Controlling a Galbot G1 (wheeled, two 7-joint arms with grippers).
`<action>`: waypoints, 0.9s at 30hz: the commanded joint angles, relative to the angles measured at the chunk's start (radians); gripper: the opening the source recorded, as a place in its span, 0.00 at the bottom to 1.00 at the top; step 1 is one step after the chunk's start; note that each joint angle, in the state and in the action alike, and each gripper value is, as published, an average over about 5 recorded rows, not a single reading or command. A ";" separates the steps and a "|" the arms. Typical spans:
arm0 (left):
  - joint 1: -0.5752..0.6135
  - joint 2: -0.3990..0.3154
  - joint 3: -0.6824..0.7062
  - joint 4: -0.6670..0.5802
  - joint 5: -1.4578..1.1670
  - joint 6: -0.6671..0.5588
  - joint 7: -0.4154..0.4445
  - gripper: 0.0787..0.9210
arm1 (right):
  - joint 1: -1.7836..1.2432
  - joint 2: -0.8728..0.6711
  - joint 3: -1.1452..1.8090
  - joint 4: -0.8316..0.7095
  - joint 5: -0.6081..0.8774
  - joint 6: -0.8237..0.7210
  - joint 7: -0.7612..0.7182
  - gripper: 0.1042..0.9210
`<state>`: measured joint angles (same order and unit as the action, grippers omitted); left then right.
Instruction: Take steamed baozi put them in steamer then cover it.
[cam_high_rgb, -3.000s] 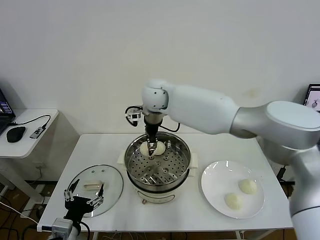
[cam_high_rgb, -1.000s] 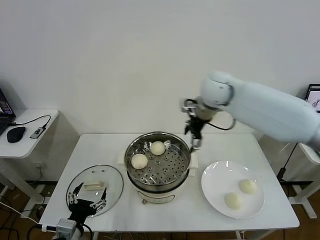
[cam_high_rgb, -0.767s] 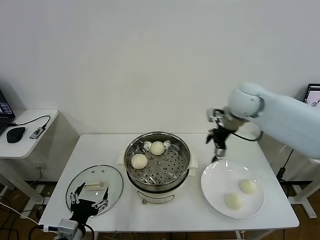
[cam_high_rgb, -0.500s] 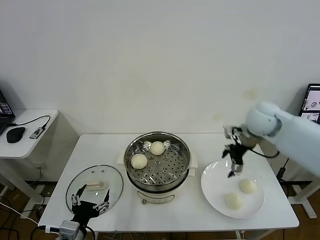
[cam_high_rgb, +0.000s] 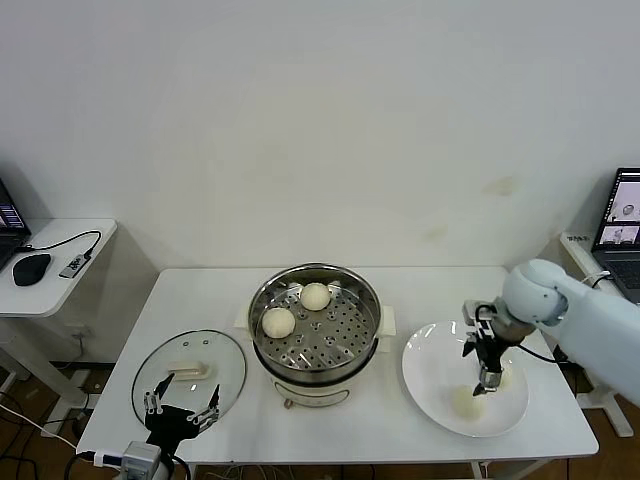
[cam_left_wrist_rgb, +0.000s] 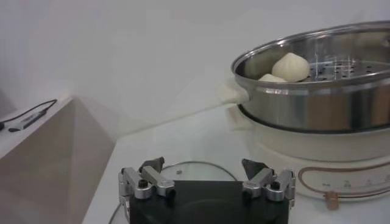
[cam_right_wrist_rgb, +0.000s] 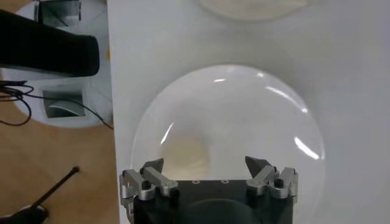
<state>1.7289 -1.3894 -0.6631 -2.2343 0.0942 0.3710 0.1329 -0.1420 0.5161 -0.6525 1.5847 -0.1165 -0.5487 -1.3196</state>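
The steamer stands mid-table with two baozi inside on its tray, one at the back and one at the left. They also show in the left wrist view. A white plate at the right holds one baozi; a second one is mostly hidden behind my right gripper. The right gripper is open and empty, low over the plate. In the right wrist view it sits over the plate with one baozi near its jaws. My left gripper is open and idle at the front left.
A glass lid lies flat on the table left of the steamer, just beyond the left gripper; it also shows in the left wrist view. A side table with a mouse stands at the far left. A laptop is at the far right.
My right arm has swung from the steamer's back rim rightward and come down over the plate, empty. Two baozi stay in the steamer. The left gripper drifted slightly.
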 joint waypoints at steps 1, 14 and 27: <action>-0.001 0.001 0.001 0.007 0.001 0.000 0.000 0.88 | -0.096 -0.005 0.055 -0.008 -0.028 -0.004 0.018 0.88; -0.023 -0.004 0.002 0.049 0.001 0.001 0.002 0.88 | -0.143 0.047 0.067 -0.071 -0.054 -0.002 0.063 0.88; -0.031 -0.007 0.003 0.066 0.001 0.001 0.005 0.88 | -0.140 0.061 0.046 -0.080 -0.059 -0.001 0.060 0.88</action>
<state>1.6983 -1.3964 -0.6605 -2.1731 0.0950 0.3722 0.1377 -0.2742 0.5697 -0.6061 1.5139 -0.1720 -0.5479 -1.2664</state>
